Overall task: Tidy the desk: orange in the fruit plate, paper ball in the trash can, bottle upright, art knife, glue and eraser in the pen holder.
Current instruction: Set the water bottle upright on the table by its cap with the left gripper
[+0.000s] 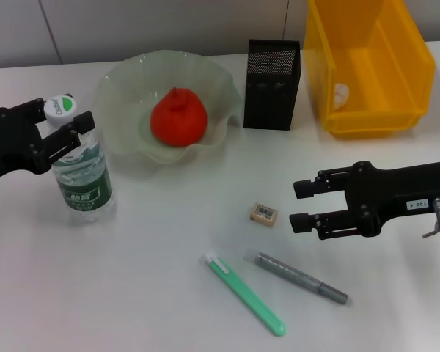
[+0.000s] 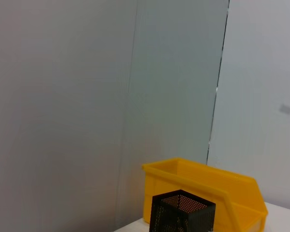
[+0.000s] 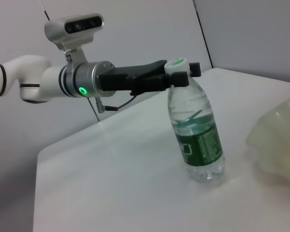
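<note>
The bottle [image 1: 82, 176] stands upright at the table's left; my left gripper [image 1: 61, 117] is shut around its neck under the white cap. The right wrist view shows the same grip [image 3: 180, 76] on the bottle [image 3: 197, 140]. The orange [image 1: 177, 117] lies in the fruit plate [image 1: 121, 88]. The paper ball [image 1: 341, 93] lies in the trash can [image 1: 411, 66]. The eraser [image 1: 264, 213] lies on the table just left of my open, empty right gripper [image 1: 296, 205]. The green art knife [image 1: 246, 295] and grey glue pen [image 1: 301, 277] lie near the front. The pen holder [image 1: 273, 77] stands behind.
The left wrist view shows only the trash can [image 2: 203, 186], the pen holder [image 2: 182, 212] and the wall. The fruit plate's rim [image 3: 275, 140] shows in the right wrist view. Bare table lies between the bottle and the eraser.
</note>
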Tool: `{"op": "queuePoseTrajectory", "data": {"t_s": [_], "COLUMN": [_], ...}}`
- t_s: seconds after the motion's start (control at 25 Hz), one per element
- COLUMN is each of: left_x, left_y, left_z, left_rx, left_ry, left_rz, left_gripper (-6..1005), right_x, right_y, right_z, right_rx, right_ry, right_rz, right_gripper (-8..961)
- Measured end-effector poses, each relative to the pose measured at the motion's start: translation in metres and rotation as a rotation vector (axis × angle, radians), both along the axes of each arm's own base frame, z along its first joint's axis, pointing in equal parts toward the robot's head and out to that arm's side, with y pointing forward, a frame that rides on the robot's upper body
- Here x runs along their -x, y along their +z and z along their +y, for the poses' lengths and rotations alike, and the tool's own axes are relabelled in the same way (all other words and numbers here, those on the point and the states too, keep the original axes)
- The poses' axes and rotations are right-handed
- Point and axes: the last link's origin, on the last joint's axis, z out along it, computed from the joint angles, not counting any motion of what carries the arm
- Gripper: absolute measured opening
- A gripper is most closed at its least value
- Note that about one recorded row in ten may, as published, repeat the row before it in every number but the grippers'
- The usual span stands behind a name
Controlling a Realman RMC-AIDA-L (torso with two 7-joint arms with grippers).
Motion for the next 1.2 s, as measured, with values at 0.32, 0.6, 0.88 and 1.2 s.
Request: {"op": "queuePoseTrajectory", "data": {"t_s": [0.32, 0.6, 0.88, 1.2], "left_x": [0.006, 0.009, 0.012, 0.017], "left_y": [-0.003, -0.006, -0.006, -0.006], "left_z": [-0.006, -0.009, -0.009, -0.013], "left_rx": [-0.017, -0.018, -0.036, -0.054], "left_ry": [0.002, 0.008, 0.026, 0.043], "left_rz": [-0.003, -0.008, -0.011, -0.011], "left_gripper": [443, 445, 447, 448], "right_x": [0.001, 0.002, 0.001, 0.001], "right_y": [-0.001, -0.002, -0.003, -0.003], "right_z": [0.002, 0.003, 0.003, 0.002], "right_rx": [-0.005, -0.001, 0.004, 0.005], "right_ry": [0.002, 0.002, 0.001, -0.002], "right_rz": [-0.004, -0.001, 0.000, 0.001], "right_gripper": [666, 666, 666, 666]}}
